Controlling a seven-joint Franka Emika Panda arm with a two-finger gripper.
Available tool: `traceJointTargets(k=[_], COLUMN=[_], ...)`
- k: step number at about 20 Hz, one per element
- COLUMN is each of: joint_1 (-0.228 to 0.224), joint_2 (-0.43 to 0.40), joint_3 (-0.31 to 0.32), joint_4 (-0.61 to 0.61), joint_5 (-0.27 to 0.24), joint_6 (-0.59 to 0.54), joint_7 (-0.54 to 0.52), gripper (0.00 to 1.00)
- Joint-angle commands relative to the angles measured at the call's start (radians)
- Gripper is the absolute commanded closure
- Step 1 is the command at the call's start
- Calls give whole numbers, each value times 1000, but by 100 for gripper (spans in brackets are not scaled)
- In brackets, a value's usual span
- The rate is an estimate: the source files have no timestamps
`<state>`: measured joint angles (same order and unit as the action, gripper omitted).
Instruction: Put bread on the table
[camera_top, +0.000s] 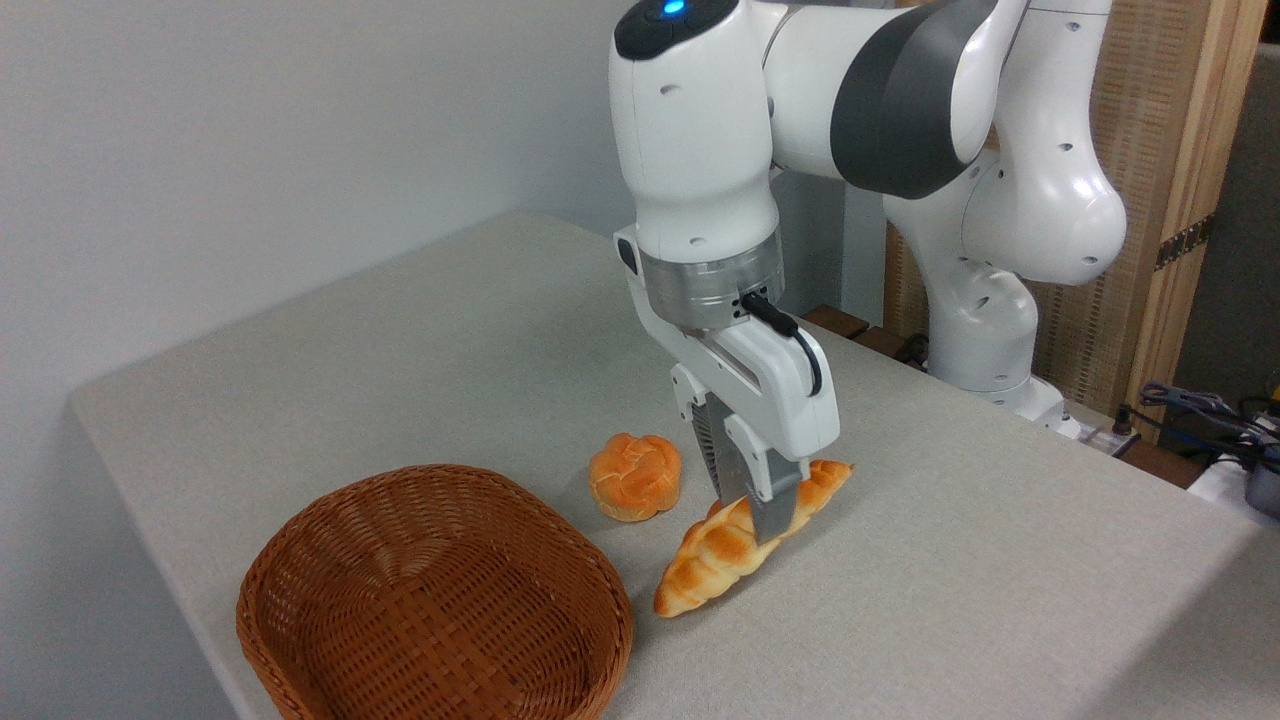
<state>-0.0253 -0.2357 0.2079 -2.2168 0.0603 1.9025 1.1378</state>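
Note:
The bread (722, 548), a long braided golden-orange loaf with pointed ends, slants over the grey-beige table (420, 330), its lower left tip at or just above the cloth and its right end raised. My gripper (752, 515) comes straight down from above and is opening around the loaf near its middle, one grey finger (772, 518) across its front.
A small round knotted orange bun (635, 476) lies just left of the gripper. A brown wicker basket (300, 610) with nothing in it stands at the front left, close to the loaf's lower tip. The arm's base and cables are at the back right.

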Motion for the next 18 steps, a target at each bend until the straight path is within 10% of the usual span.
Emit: traceJointTargets(k=[1,8,18], joint_1=[-16,-16,-8], joint_2=[-11,-4,209], joint_3=[15,-16,-228], joint_4=[-6,167,612], joint_5=[-10,-63,-111], joint_6=[-42,-129,-264], joint_7=[20,-15,-457], gripper=[0,0,0])
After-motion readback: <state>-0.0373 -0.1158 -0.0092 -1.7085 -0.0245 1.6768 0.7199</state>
